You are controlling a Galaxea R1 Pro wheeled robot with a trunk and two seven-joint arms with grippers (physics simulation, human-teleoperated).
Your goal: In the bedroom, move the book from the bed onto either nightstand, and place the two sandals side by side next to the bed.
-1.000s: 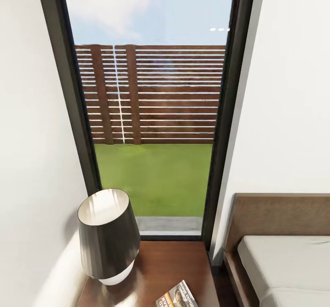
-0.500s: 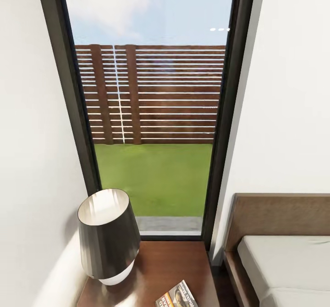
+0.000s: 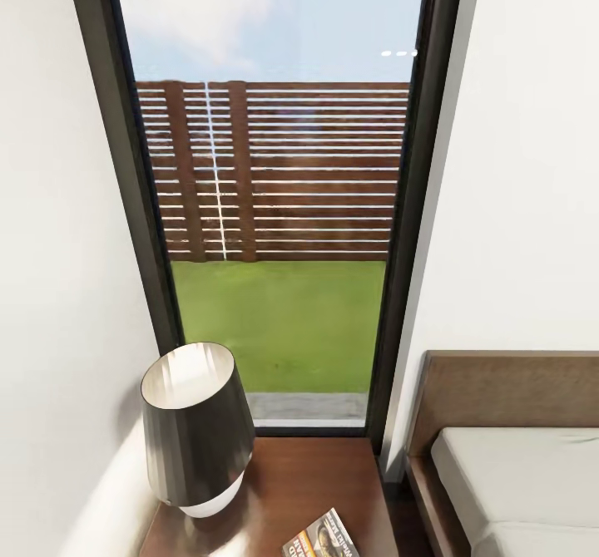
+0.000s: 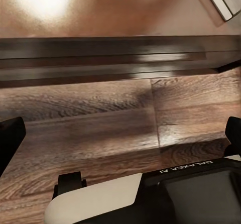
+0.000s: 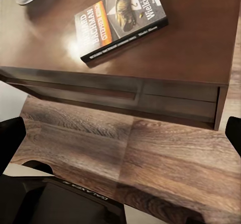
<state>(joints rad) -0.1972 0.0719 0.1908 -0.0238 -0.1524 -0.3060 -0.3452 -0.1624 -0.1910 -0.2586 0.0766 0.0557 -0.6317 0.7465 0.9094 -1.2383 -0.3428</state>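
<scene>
The thin dark paperback book [image 5: 122, 19], orange-brown picture and white lettering on its cover, is seen lying flat on the glossy reddish-brown two-drawer nightstand [image 5: 201, 38], near its front edge; that step is judged done. A dark-shaded table lamp [image 3: 195, 424] takes the back corner, likely why. Both grippers, left [image 4: 120, 136] and right [image 5: 120, 133], are spread wide, empty, over plank floor [image 5: 165, 158].
</scene>
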